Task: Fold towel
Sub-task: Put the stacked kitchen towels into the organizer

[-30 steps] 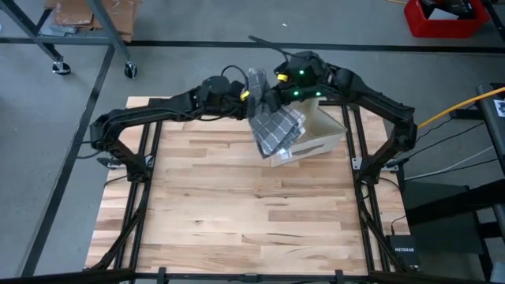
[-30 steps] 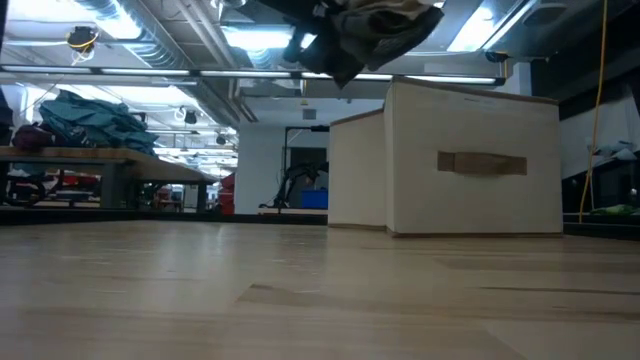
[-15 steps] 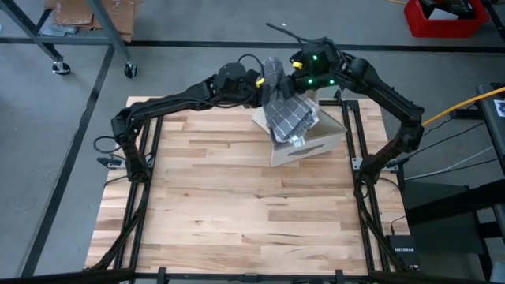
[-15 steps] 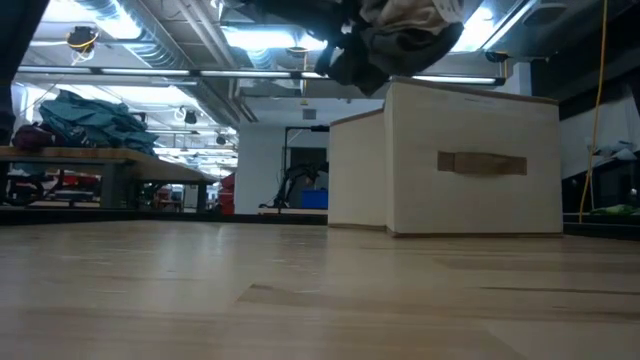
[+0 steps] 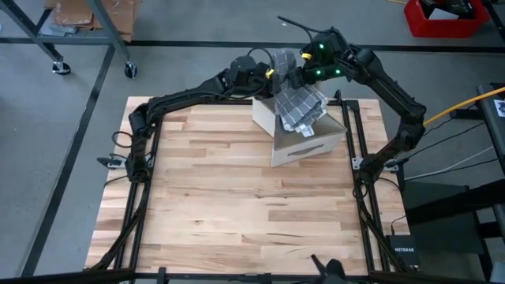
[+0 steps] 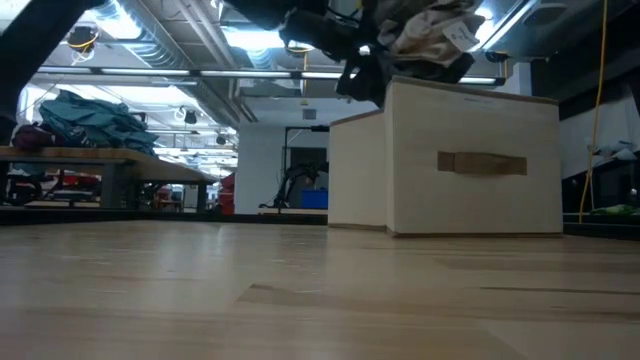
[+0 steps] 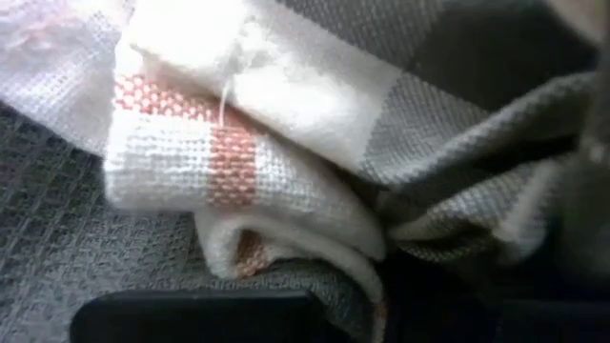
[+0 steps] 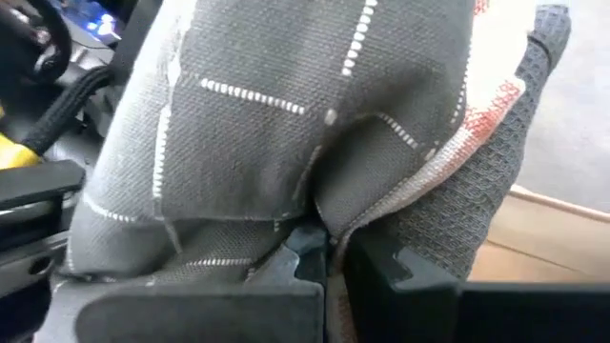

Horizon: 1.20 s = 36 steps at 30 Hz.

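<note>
Several towels (image 5: 300, 109), a grey one with a pale grid, a white one with red stripes and a dark waffle-weave one, are held bunched in the air above the open top of a single pale box (image 5: 304, 136) standing at the far end of the wooden table (image 5: 237, 205). They are gripped by both arms at once. The left gripper (image 5: 272, 75) is closed on cloth at the bunch's upper edge, and the right gripper (image 5: 304, 75) is closed on cloth just beside it, so the two grips are nearly touching. In the left wrist view the fabric (image 7: 286, 143) fills the frame in several crumpled layers; in the right wrist view it is draped over that arm's fingers (image 8: 381, 276). The towels are judged to be held high so that they clear the box walls. No fold has yet been made; spreading on the bare table would be required first.
</note>
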Motion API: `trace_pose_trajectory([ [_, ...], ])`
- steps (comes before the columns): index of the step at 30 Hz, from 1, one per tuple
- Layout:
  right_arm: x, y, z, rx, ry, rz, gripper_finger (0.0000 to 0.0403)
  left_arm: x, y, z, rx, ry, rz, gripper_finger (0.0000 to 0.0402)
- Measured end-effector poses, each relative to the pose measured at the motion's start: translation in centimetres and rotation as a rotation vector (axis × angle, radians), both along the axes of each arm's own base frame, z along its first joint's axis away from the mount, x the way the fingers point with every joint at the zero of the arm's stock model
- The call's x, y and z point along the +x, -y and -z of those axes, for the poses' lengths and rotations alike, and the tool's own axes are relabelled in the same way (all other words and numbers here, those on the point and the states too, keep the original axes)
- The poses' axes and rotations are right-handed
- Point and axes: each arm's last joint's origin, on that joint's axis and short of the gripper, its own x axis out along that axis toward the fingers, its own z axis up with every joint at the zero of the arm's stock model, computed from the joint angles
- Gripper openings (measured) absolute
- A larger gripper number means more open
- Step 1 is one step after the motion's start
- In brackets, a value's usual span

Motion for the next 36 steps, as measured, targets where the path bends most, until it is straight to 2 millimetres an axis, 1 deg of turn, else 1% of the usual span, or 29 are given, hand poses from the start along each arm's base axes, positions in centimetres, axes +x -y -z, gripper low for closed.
trace_pose_trajectory([
  [6,-1.4,1.1,0.4,0.01,-0.053,0.029,0.0021,1.6,-1.2,1.1,-0.011,0.053,0.005,0.0021],
  [11,-2.0,1.8,1.0,0.038,-0.098,0.036,0.0021,2.4,-1.6,2.0,-0.009,0.084,0.018,0.0021],
  [14,-1.5,2.3,1.4,0.045,-0.097,0.028,0.0021,2.7,-1.9,2.6,0.0,0.071,0.015,0.0021],
  [17,-1.1,2.7,2.4,0.068,-0.147,0.03,0.0021,2.7,-1.9,3.2,-0.005,0.034,0.017,0.0021],
  [22,-0.3,3.3,3.4,0.097,-0.16,0.02,0.0021,2.4,-2.1,4.0,0.008,-0.045,0.02,0.0021],
  [29,-0.1,3.6,5.1,0.154,-0.264,0.02,0.0021,2.2,-1.9,4.9,0.037,-0.144,0.047,0.0021],
  [36,1.0,3.5,6.2,0.167,-0.312,-0.015,0.002,1.9,-1.7,5.3,0.042,-0.218,0.064,0.0021],
])
